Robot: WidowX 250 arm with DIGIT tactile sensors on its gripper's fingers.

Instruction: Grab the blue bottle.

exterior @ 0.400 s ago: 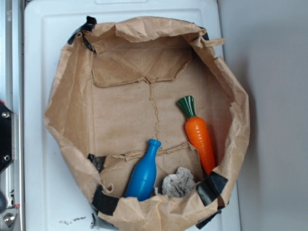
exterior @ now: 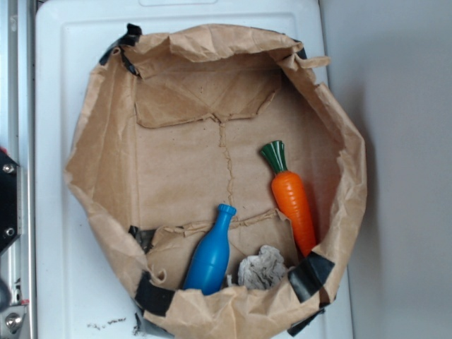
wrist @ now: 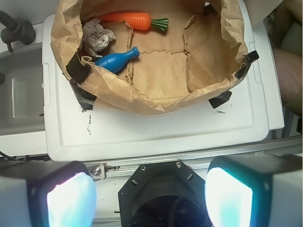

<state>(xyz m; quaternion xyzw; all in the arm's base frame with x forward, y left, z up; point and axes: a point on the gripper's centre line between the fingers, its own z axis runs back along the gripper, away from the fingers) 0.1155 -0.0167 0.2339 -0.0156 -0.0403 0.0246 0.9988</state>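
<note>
The bottle [exterior: 210, 260] lies on its side in the bag [exterior: 106, 141], near one taped corner, beside the paper wad [exterior: 260, 268] and apart from the carrot [exterior: 293, 201]. It looks light, stiff and slick, so I'd pinch across its fat body, not the neck. My gripper [wrist: 150, 198] hangs well back outside the bag, pads [wrist: 70, 198] spread apart, probably high above the tray [wrist: 165, 132].

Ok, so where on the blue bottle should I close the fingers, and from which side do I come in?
Probably from straight above, closing across the wide body of the blue bottle rather than the narrow neck. It lies flat on the floor of the paper bag, base tucked under the crumpled bag wall, with the paper wad close beside it. The gripper is open and well short of the bag.
</note>
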